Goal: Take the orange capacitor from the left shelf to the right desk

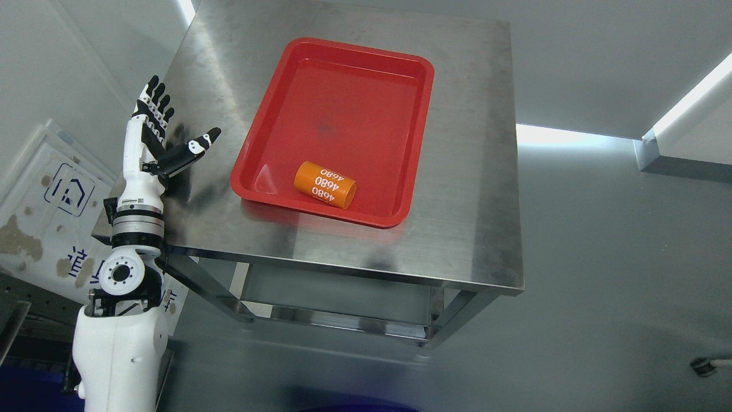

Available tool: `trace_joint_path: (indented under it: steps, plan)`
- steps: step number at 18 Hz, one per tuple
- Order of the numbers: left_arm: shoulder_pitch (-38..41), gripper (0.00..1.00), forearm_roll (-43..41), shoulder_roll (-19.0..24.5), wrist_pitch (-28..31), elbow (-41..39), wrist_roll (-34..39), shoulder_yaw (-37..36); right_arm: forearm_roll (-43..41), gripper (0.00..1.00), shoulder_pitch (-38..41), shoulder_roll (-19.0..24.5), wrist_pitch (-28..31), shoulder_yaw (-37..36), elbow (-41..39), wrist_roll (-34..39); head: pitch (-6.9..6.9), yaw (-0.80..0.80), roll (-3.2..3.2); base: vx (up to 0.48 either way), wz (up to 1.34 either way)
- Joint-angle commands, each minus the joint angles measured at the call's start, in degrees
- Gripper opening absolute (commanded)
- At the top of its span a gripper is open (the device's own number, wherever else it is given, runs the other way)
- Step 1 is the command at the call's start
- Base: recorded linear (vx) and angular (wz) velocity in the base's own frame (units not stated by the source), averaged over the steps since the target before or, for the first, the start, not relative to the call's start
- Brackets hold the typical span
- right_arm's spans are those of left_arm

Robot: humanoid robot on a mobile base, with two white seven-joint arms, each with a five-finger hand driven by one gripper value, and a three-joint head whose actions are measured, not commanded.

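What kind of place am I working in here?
Probably an industrial lab or workshop: a bare stainless steel table, a red parts tray holding an orange capacitor, and a plain grey floor. The left hand is open beside the table.

A steel table (457, 171) stands on a grey floor (617, 297), light strips (692, 94) reflected beside it.

The tray (343, 86) in the middle of the frame is bright red. Inside it, the capacitor (325, 184) is orange with white digits. The tabletop (469, 189) is brushed grey steel, smudged darker in patches. At the left, the left hand (157, 137) is white with black fingers (153, 94). The floor (617, 297) is grey.
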Motion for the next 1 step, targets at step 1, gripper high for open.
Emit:
trace_joint_path:
  steps: [1]
  plan:
    - [0.2,1.00,-0.8,-1.7,0.3,0.0,-0.2,-0.8,0.3,1.00,-0.1,-1.0,0.0,-0.6,-1.9,0.0,0.00,0.00,0.00,0.000,0.01]
